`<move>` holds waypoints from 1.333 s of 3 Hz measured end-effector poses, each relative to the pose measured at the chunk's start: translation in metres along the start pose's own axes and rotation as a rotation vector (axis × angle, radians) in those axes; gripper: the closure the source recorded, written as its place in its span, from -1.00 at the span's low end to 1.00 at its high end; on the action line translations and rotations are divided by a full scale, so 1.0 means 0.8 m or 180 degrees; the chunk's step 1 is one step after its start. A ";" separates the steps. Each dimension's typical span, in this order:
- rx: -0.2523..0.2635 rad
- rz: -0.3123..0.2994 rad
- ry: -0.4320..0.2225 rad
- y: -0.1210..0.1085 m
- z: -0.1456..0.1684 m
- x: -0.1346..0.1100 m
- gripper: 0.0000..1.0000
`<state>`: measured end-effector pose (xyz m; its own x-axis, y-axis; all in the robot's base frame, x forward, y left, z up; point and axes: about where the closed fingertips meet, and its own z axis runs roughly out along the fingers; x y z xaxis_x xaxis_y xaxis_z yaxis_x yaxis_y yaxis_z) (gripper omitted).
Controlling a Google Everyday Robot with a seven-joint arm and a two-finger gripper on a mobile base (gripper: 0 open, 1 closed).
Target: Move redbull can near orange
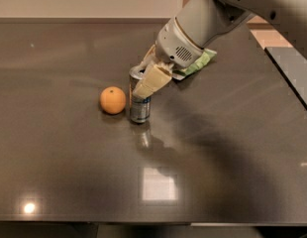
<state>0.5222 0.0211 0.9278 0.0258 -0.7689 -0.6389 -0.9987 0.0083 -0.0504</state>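
Can [139,109] is stood upright on desk [69,172], just beside orange [113,100], not touching. Hand [142,83] is at can's upper half. Likely light, stiff, slick, easily dented; best gripped mid-body.

The redbull can [139,109] is standing upright on the table [69,172], a little left of centre. The orange [113,100] is sitting just beside it on its left. The gripper [143,83] is hanging right at the can's upper part, with the arm [203,26] reaching in from the upper right. Behind the can and to its right, the snack bag [199,63] is lying on the table, partly hidden under the arm.
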 end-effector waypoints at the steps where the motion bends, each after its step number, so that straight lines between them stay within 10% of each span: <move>1: -0.0009 -0.0065 0.0022 0.000 0.006 -0.003 0.16; 4: -0.0030 -0.0096 0.0058 0.000 0.014 -0.001 -1.00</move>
<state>0.5229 0.0292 0.9198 0.0553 -0.7803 -0.6230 -0.9978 -0.0211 -0.0622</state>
